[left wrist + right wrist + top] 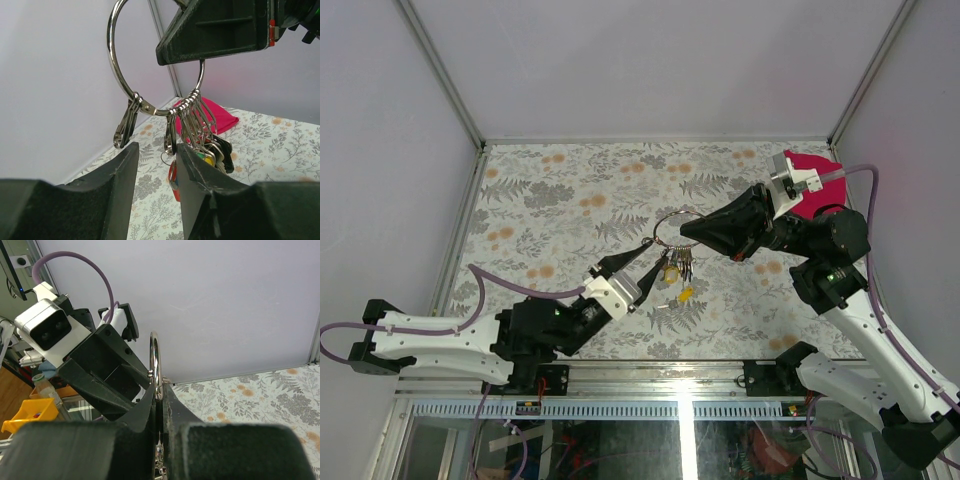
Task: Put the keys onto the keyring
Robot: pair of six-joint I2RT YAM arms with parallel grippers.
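Observation:
My right gripper point(686, 232) is shut on the keyring point(672, 222), a large silver ring held upright above the table. In the right wrist view the keyring point(155, 360) stands edge-on between that gripper's point(159, 396) fingers. A bunch of keys point(212, 150) and two silver clips point(127, 125) hang from the keyring point(116, 75). Below one clip dangles a red key point(173, 181). My left gripper point(157, 150) is open just under the ring with nothing between its fingers. A yellow-headed key point(686, 294) lies loose on the table.
A pink cloth point(812, 185) lies at the table's far right, behind the right arm. The table has a floral cover point(560, 210) and white walls close it in on three sides. A small metal piece point(665, 305) lies near the yellow key.

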